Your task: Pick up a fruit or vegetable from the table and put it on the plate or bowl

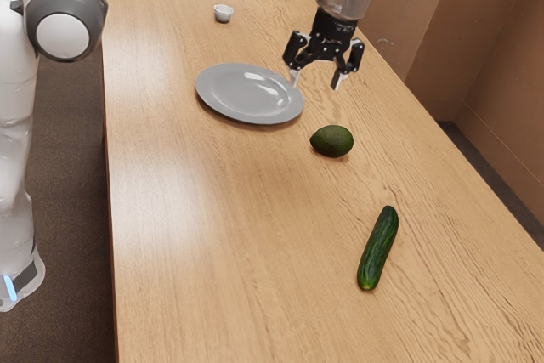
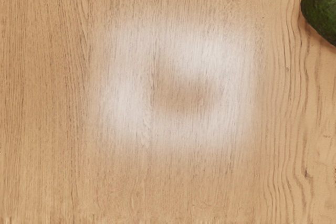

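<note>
Exterior view has the pincer hanging in the upper middle of the frame, fingers spread and holding nothing, just to the frame's right of the plate. The avocado sits on the desk a bit below that, near frame centre, and the cucumber lies well apart at lower right. Wrist view has bare wood under the hand and the avocado just peeking in off to one side, so the hand isn't lined up over it yet. My worry: drop straight down from here and it closes on air, or a finger clips the avocado's edge and it rolls away, since it looks round and smooth. A sloppy swing could also knock the plate, which is right beside the fingers.
</note>
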`<action>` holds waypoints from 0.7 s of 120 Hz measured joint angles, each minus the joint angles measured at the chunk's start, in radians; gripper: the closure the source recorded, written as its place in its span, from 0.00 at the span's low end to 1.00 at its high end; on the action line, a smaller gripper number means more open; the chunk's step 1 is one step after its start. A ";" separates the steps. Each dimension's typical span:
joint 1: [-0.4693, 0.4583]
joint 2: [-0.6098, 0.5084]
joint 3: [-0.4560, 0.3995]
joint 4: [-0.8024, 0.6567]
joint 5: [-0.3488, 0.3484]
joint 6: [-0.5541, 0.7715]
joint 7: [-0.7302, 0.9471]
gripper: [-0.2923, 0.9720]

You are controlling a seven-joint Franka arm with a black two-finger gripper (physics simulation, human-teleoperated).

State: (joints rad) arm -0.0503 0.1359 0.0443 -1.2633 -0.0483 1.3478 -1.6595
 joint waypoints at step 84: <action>0.096 0.166 -0.030 0.065 -0.072 0.078 0.505 0.23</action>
State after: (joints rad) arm 0.0459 0.3018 0.0146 -1.1983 -0.1199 1.4259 -1.1546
